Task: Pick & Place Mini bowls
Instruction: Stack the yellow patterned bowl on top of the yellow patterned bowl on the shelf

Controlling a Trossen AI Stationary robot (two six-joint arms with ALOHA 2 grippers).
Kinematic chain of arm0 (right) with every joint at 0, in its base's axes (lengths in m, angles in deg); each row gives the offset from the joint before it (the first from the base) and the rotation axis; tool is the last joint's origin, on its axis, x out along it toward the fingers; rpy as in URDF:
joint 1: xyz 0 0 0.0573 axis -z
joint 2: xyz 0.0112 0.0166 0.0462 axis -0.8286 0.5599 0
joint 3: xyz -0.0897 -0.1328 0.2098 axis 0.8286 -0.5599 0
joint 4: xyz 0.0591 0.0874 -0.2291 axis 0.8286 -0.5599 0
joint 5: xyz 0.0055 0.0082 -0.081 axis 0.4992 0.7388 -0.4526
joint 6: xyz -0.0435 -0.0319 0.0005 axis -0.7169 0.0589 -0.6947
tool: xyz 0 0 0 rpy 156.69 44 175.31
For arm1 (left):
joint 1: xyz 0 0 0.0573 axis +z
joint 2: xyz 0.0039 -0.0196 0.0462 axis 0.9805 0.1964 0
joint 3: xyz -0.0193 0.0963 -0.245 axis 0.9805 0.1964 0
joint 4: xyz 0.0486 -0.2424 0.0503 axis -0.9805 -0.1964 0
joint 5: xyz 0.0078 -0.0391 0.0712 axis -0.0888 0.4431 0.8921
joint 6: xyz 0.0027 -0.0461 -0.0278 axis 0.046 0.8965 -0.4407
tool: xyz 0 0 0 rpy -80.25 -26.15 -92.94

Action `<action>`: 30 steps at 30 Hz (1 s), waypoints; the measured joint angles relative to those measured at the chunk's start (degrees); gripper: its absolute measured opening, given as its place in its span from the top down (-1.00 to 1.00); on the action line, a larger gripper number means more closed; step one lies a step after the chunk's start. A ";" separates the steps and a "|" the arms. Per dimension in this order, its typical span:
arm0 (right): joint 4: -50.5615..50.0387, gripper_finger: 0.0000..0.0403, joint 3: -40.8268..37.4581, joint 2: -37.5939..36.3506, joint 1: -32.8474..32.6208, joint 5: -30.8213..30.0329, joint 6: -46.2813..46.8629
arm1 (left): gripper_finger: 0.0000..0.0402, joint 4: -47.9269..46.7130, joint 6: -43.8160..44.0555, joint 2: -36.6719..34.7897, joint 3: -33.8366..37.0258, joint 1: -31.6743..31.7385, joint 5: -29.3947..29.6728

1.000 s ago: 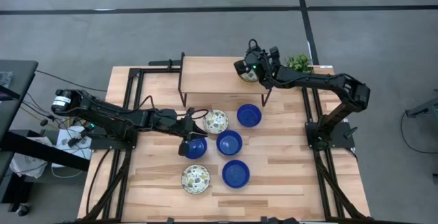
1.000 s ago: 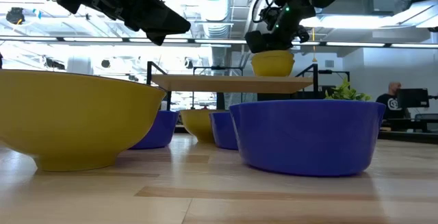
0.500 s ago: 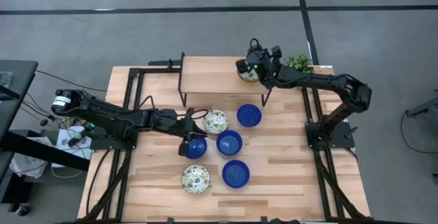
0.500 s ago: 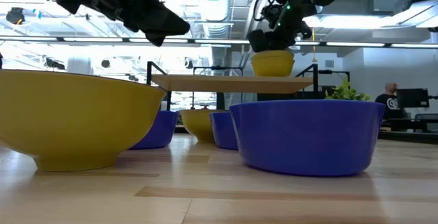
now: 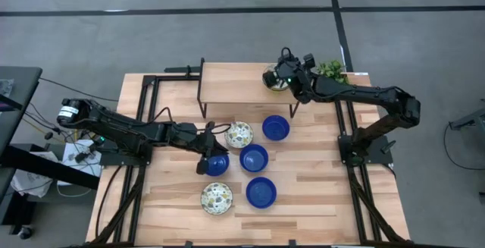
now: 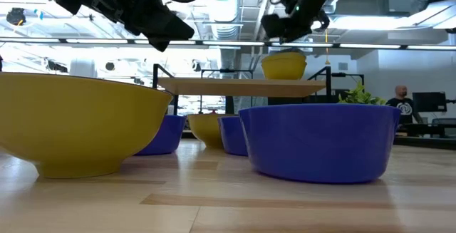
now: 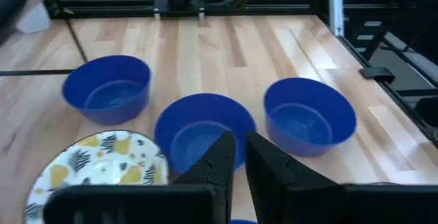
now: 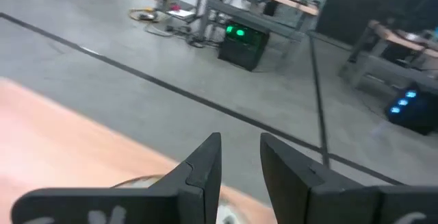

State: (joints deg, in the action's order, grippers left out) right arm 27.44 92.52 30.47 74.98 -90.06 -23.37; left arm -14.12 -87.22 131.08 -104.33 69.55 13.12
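Note:
Several mini bowls sit on the table: blue ones (image 5: 276,128), (image 5: 254,158), (image 5: 261,192) and patterned ones (image 5: 239,134), (image 5: 217,199). Another blue bowl (image 5: 218,164) lies partly under my left gripper (image 5: 206,151), which hangs shut above it (image 7: 239,161) and well off the table (image 6: 165,28). One patterned bowl (image 5: 274,82), yellow outside (image 6: 283,65), rests by its base on the raised wooden shelf (image 5: 235,85). My right gripper (image 5: 286,72) hovers open (image 8: 239,148) just above that bowl (image 6: 285,25), clear of it.
The shelf stands on thin black legs (image 5: 202,105) at the table's far side. A small green plant (image 5: 330,69) sits just right of the shelf. Black frame rails (image 5: 144,104) run along both table sides. Bare wood lies near the front edge (image 5: 326,202).
My right gripper has risen off the patterned bowl on the shelf and shifted a little toward the table's right; the bowl stays where it stood. My left gripper has kept nearly still above the blue bowl.

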 joint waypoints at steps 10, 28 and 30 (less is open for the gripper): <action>5.97 0.54 -9.11 -7.24 -14.10 -0.07 -0.08 | 0.84 0.77 -0.39 1.48 0.02 -5.73 -0.02; 33.00 0.54 -33.43 -12.55 -40.15 10.63 0.17 | 0.84 1.17 0.10 2.07 0.00 -13.66 0.06; 33.66 0.54 -33.35 -11.95 -41.34 14.09 0.21 | 0.84 1.17 0.90 2.07 0.00 -14.77 0.04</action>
State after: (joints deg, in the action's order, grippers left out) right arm 61.09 59.17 18.52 33.64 -75.97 -23.16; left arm -12.95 -86.32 133.14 -104.33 54.79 13.16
